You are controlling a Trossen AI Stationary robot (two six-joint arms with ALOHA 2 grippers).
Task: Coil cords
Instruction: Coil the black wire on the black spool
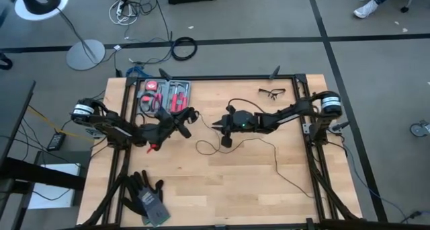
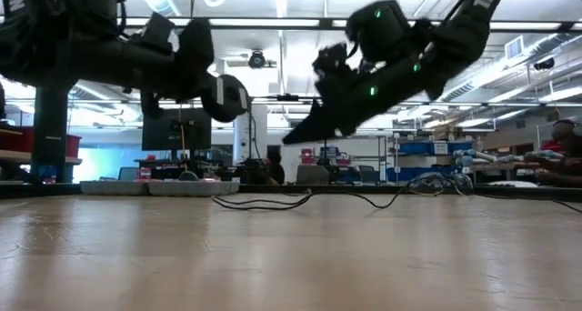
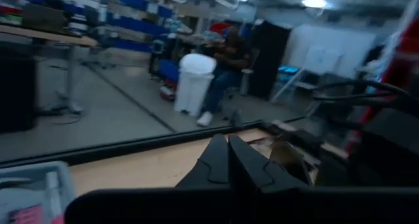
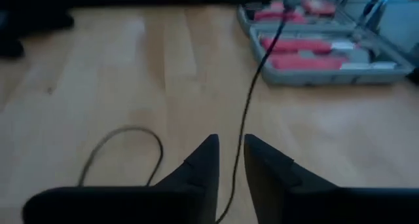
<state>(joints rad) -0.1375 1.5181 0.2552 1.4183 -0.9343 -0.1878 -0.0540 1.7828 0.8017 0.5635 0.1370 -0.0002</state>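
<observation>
Cord runs straight between our right gripper fingers, parted around it; left gripper, pressed together, waits farther left.

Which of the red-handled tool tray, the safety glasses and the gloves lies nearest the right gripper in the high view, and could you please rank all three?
From the right gripper, near the table's middle:
1. Red-handled tool tray, at the far edge on the left arm's side.
2. Safety glasses, at the far edge on the right arm's side; only slightly farther than the tray, so nearly a tie.
3. Gloves, at the near left corner, clearly farthest.
</observation>
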